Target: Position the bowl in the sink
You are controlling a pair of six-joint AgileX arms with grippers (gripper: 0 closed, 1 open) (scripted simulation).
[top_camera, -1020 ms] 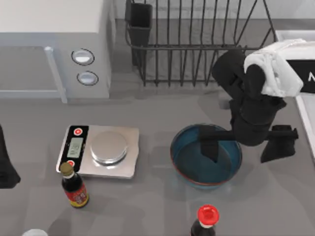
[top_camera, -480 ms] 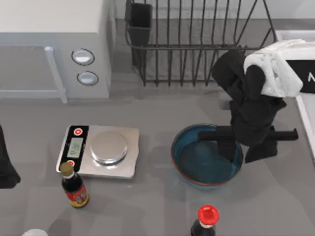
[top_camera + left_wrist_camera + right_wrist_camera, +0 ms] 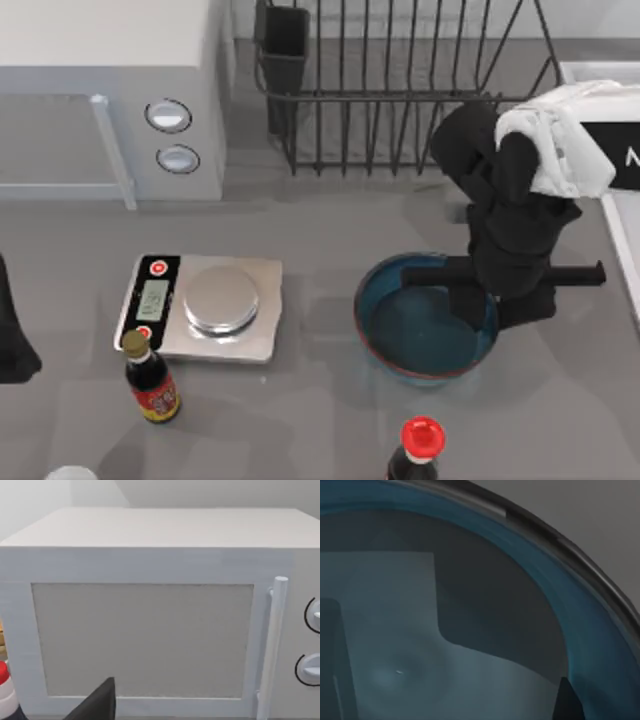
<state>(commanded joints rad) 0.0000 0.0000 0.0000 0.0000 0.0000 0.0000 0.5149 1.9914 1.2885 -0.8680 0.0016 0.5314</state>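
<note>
**Bowl gripped at its rim, not yet in the sink**

Nearest the front edge of the table stand a red-capped bottle [image 3: 421,452] and, over to the left, a small dark sauce bottle [image 3: 150,379] just beside the kitchen scale [image 3: 203,306]; none of these is part of the job. A little further in sits the bowl [image 3: 420,325], deep blue with a thin reddish rim, resting on the grey table [image 3: 320,420] right of centre; it has not left the tabletop as far as I can judge, though from overhead a slight lift would be hard to spot. The right gripper [image 3: 502,302] is down at the bowl's right-hand rim, one finger inside the bowl and the other outside it, the two apparently pinched onto the wall between them; its wrist camera looks straight into the bowl's glazed interior [image 3: 445,645], with a dark fingertip [image 3: 568,700] against the blue wall. So the grasp looks made; the carrying is all still to come. The sink [image 3: 625,240] is the pale strip at the table's far right edge, near the bowl but apart from it; the bowl has to be raised, moved right over that raised rim and set down inside. Further back, the black dish rack [image 3: 400,90] stands behind the bowl, and the microwave [image 3: 110,95] fills the back left. The left arm [image 3: 12,330] waits parked at the left edge, facing the microwave door [image 3: 142,640]; I cannot tell how its fingers stand.
</note>
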